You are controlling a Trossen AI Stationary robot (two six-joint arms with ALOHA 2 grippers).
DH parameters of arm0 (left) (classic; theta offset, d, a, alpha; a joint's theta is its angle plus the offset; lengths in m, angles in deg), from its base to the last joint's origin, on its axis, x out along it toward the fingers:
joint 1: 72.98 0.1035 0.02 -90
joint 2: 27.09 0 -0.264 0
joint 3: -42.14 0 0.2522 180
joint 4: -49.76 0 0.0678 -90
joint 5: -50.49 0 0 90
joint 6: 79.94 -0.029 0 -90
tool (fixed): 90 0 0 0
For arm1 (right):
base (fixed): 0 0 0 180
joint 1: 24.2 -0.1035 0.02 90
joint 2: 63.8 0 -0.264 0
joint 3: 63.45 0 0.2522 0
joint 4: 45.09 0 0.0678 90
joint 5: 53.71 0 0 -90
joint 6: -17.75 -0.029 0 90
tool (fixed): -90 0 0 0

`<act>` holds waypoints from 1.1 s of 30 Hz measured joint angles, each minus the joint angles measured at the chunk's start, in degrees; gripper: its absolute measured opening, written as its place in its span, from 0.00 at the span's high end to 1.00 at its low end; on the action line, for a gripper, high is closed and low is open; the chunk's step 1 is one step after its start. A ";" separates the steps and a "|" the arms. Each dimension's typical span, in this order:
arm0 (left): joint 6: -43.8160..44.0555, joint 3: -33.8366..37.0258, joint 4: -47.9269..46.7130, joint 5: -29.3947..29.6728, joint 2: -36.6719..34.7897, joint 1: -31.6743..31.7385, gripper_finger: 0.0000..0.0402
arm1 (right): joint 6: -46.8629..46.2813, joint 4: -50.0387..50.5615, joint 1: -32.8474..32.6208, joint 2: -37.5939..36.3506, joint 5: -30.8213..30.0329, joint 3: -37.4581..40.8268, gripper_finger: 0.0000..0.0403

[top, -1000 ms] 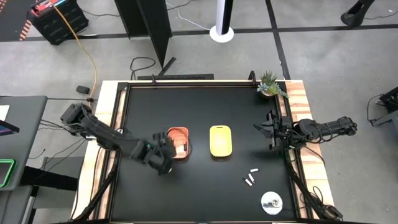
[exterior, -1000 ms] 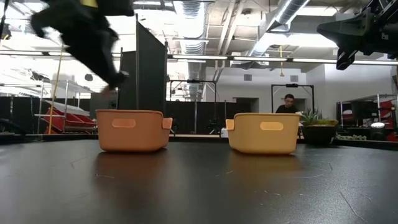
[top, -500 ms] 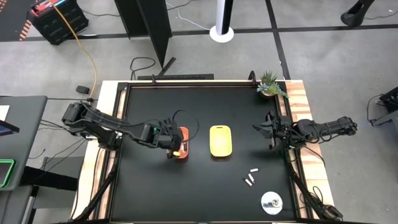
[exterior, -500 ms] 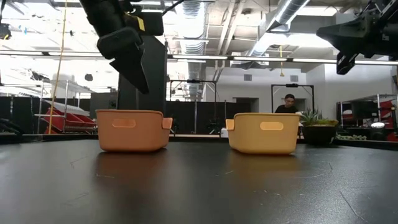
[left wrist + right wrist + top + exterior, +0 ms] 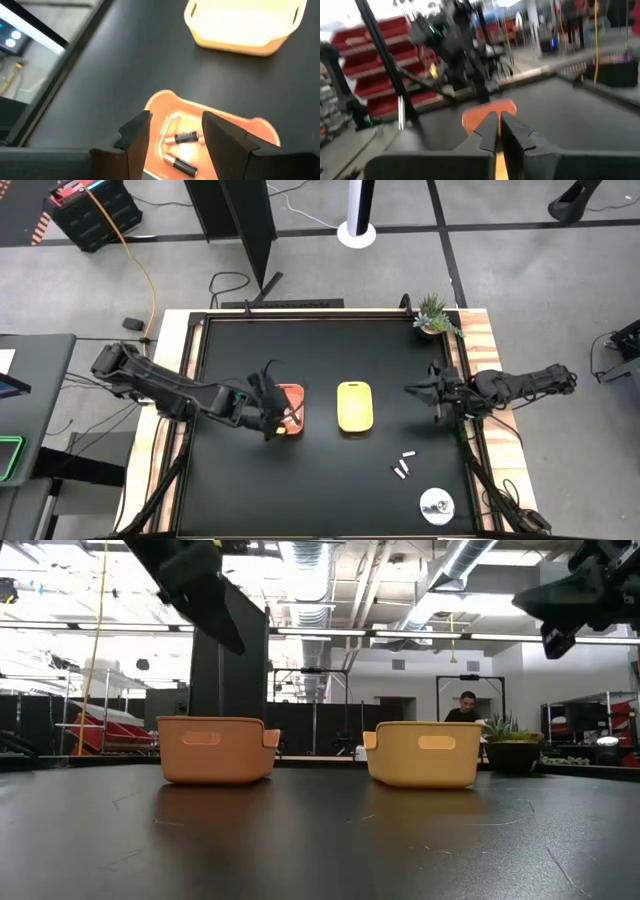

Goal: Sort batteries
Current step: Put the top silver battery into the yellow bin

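My left gripper (image 5: 268, 416) (image 5: 175, 127) hovers open above the near left part of the orange tray (image 5: 289, 408) (image 5: 215, 748). Two batteries (image 5: 186, 137) lie on the tray's floor, below the gap between the fingers, which touch nothing. A few more batteries (image 5: 404, 464) lie on the black table toward its near right. The yellow tray (image 5: 355, 406) (image 5: 245, 25) stands just right of the orange one. My right gripper (image 5: 437, 392) (image 5: 498, 131) waits shut and raised near the table's right edge, holding nothing.
A round silvery disc (image 5: 436, 504) lies at the near right corner. A small potted plant (image 5: 435, 316) stands at the far right corner. Beyond the table a person (image 5: 464, 708) shows in the room. Bare black table lies in front of both trays.
My left gripper has swung from the near left of the orange tray toward it and over its near left part, and has then risen higher above it. Both trays have stayed in place.
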 joint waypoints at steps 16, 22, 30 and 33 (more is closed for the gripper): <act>1.85 4.89 5.78 8.94 -1.08 -3.98 0.59 | -9.57 33.17 -3.25 39.41 8.88 -26.43 0.41; 0.34 8.16 11.50 5.00 -1.06 -2.99 0.59 | -10.02 44.69 -10.02 55.13 9.00 -37.09 0.42; -1.61 8.87 12.87 4.72 -1.06 -2.81 0.59 | -17.46 49.86 -16.81 70.89 12.63 -39.96 0.45; -2.73 8.87 12.88 4.78 -1.06 -2.60 0.59 | -19.90 49.82 -18.76 75.06 13.38 -39.96 0.45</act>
